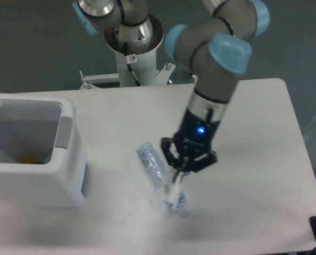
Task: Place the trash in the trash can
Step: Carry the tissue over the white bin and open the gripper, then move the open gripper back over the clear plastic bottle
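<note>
Your crushed bottle (157, 173) lies on the desk (254, 159), near the middle toward the front edge, angled with its white-capped end pointing at the front edge. The paper wrapper (175, 187) is up off the desk — pinched in the gripper (179, 178), hanging down over the bottle's cap end, though motion blur smears its outline and that of the cap. You can see the fingers closed narrowly on it; a blue light glows on the wrist just above them. The arm (216, 64) reaches down from the back edge, over the middle of the desk. The trash can (67, 159) stands at the left edge, well apart from the bottle, its grey panel facing the bottle's side. Something small and yellow (29, 158) lies inside it, too small to identify.
</note>
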`<control>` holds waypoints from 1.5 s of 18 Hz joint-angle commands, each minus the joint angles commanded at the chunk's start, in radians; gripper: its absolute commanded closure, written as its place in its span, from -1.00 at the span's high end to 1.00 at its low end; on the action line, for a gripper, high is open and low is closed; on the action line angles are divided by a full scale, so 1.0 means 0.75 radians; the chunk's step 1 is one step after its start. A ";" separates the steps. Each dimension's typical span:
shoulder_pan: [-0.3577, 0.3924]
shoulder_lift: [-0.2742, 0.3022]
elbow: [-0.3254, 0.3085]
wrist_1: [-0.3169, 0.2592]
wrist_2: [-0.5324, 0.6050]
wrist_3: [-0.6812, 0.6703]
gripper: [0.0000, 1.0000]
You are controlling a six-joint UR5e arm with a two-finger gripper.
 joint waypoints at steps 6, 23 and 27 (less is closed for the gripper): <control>-0.133 0.133 -0.020 -0.002 -0.029 -0.074 -1.00; -0.334 0.133 -0.041 0.022 -0.025 -0.078 1.00; -0.148 0.076 -0.037 0.029 -0.025 -0.072 1.00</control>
